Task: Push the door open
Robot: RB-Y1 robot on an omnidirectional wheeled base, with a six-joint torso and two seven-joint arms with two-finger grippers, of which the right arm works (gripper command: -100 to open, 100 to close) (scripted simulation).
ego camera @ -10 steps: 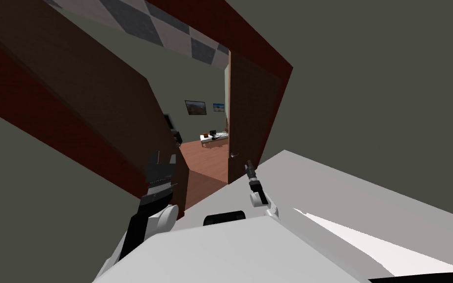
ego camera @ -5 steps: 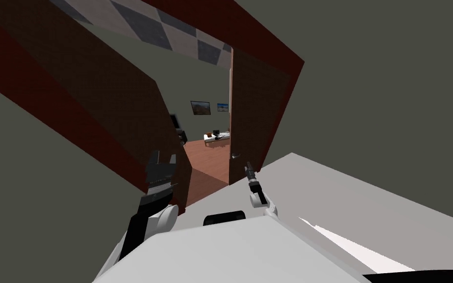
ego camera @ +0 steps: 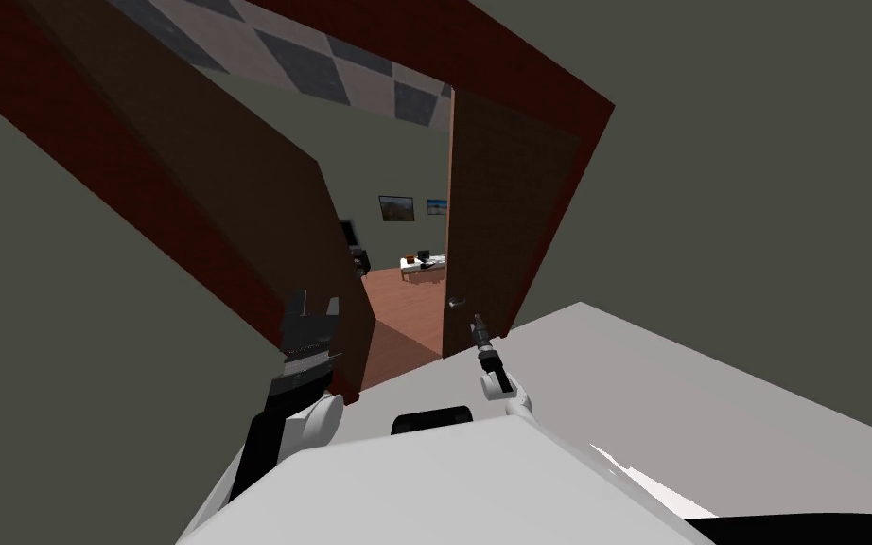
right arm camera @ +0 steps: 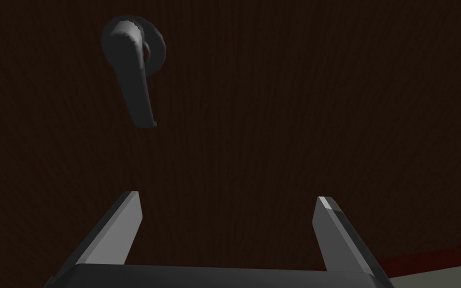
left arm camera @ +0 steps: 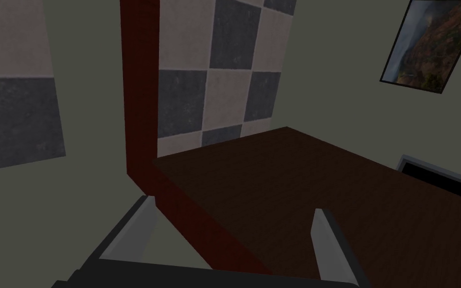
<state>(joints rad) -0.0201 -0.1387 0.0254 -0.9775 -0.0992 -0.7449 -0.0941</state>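
Brown door [right arm camera: 274,100] close ahead; right gripper [right arm camera: 229,197] spread wide, empty. Risk: a blade snags the handle [right arm camera: 134,85] as I push.

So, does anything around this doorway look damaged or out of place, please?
Nothing stands out. The left door leaf and right door leaf stand ajar in the dark red frame, the grey handle looks intact, and the left gripper and right gripper are open. The shared slant is the camera's.
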